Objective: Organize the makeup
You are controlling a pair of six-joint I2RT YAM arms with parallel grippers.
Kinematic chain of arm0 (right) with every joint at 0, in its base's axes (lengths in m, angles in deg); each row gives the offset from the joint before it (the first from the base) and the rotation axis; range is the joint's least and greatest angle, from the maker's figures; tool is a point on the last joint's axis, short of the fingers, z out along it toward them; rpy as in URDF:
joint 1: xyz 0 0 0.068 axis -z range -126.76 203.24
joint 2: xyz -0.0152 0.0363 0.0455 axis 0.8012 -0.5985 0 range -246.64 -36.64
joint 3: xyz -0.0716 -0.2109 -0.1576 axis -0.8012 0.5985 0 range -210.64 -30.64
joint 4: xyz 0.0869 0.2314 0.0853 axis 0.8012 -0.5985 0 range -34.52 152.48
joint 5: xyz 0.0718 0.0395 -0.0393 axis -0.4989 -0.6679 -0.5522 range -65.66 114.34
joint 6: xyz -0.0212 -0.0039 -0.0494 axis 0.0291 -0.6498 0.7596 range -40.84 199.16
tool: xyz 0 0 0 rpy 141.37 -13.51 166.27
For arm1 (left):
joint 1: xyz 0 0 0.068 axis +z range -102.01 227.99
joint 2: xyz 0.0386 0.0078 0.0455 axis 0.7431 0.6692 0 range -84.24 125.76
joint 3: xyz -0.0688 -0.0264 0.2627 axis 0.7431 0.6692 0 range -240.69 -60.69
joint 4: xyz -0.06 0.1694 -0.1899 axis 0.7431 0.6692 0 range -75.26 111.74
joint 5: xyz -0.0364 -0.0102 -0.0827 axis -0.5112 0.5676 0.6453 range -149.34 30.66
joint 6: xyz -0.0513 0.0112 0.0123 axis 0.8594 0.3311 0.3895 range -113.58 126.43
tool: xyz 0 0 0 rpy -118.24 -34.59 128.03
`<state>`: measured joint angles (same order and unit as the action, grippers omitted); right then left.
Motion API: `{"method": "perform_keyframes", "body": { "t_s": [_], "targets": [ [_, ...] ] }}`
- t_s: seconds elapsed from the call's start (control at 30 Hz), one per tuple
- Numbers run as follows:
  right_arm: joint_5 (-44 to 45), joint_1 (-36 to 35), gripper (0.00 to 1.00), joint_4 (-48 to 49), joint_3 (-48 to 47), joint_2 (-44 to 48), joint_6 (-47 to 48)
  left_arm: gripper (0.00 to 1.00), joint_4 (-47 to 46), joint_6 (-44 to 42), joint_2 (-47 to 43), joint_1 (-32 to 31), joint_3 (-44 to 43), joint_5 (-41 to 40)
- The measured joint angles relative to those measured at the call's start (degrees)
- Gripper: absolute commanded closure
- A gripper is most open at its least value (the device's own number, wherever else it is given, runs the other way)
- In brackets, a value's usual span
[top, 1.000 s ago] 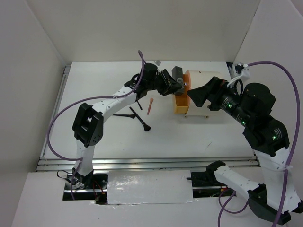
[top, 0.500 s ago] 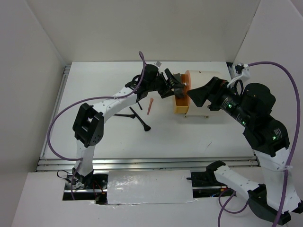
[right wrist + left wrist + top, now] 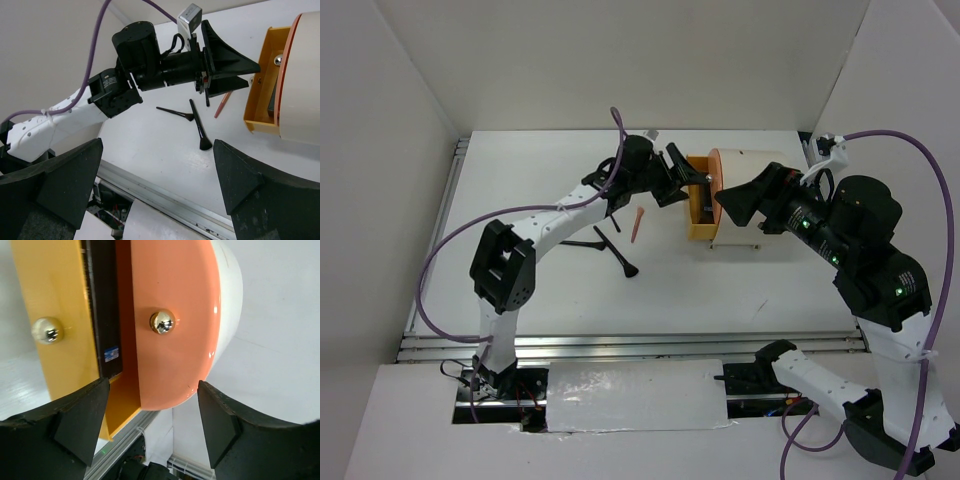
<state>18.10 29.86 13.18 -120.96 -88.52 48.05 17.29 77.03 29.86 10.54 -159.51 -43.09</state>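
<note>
Jaws gape wide above a white table (image 3: 520, 190) boxed by white walls (image 3: 620, 60).

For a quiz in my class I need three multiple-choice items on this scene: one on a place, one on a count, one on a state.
1. Where is the dark tube? A) in the open drawer B) on the table C) in the right gripper
2. How many shiny knobs show in the left wrist view? A) one B) two C) four
3. How is the left gripper? A) shut on the tube B) open, empty C) shut on a knob
Key: 1 A, it lies inside the drawer; 2 B, one on the drawer, one on the orange face; 3 B, fingers apart, nothing between.
</note>
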Motion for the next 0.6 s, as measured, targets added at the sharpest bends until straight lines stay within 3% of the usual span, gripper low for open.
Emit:
{"method": "perform_keyframes", "body": {
  "t_s": [0.1,0.13,0.17,0.23,0.4,0.6],
  "targets": [
    [0.00,0.00,0.00,0.00,0.00,0.00,0.02,0.31,4.22,-1.29,-1.51,0.00,-0.35,-3.23],
    [-0.02,0.00,0.00,0.00,0.00,0.00,0.02,0.40,6.95,-1.73,-1.79,0.00,-1.31,-4.81],
    [-0.02,0.00,0.00,0.00,0.00,0.02,0.02,0.60,10.19,-2.29,-1.79,0.00,-2.86,-6.43],
    [-0.02,0.00,0.00,0.00,0.02,0.02,0.00,0.75,16.11,-3.43,-1.70,0.00,-6.29,-10.29],
    [-0.24,0.00,0.00,0.00,0.04,0.00,-0.15,0.89,24.68,-5.90,0.17,0.02,-13.20,-16.20],
    [-0.24,-0.11,0.00,0.00,0.04,0.02,-0.15,0.94,28.00,-7.43,9.16,0.02,-17.27,-16.90]
  ]
}}
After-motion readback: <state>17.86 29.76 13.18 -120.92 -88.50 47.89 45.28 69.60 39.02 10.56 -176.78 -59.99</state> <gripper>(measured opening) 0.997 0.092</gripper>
